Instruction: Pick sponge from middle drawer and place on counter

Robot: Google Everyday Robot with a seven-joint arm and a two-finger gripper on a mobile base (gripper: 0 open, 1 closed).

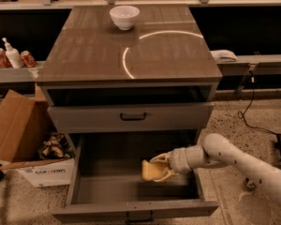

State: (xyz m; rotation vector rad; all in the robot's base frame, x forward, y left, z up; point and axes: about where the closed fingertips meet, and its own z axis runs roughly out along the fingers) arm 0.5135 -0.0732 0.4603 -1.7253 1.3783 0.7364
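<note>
Gripper [160, 168] fingers are seen clenched on the pale yellow, soft, roughly rectangular sponge [149, 171], which is held inside the deep grey middle drawer [107, 192], right of its centre, with a dark shadow cast on the bare floor beneath it. The pale, rounded arm [234, 158] is brought in from the lower right, passed over the drawer's right wall and bent at the wrist so that the gripper points left — almost level. The drawer is pulled fully open, its low front panel nearest the camera.

Above it a narrower grey drawer front [84, 118] with a black bar handle [133, 117] is shut. To the left, a brown cardboard box [11, 125] is set against the cabinet. A black cable [248, 111] is trailed over the speckled floor at right.

Farther back, the glossy grey-brown counter [93, 50] is marked by a bright curved reflection, and a small white bowl [124, 17] is set near its rear edge. A white folded cloth [223, 55] is laid on the ledge to the right.
</note>
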